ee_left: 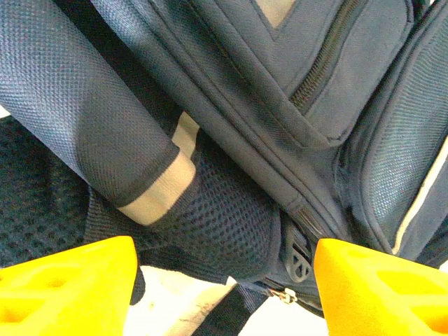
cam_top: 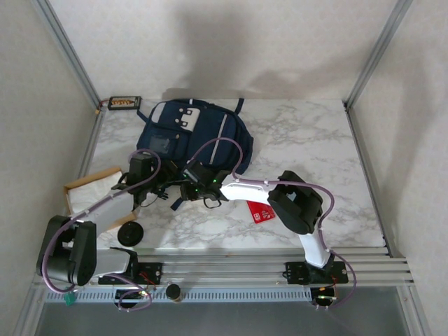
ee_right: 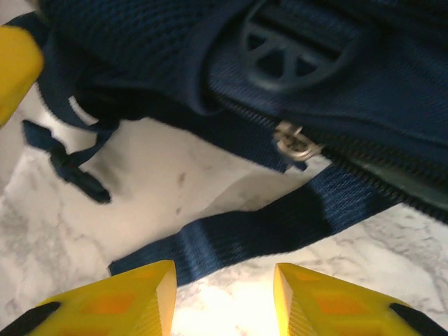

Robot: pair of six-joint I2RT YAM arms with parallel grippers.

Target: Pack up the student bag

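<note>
Step judged: opening the zip. Left gripper [ee_left: 224,276] spread wide, right gripper [ee_right: 218,294] spread narrower, both empty, at the near edge of the student bag [cam_top: 196,133]. Next: pinch the small zipper pull [ee_right: 294,140] squarely, then draw along the track. Bag front-up, left of table [cam_top: 315,140] centre. Long axis left-to-right, slightly skewed. Top end unclear.

Overhead — both wrists near student bag [cam_top: 192,133]
</note>
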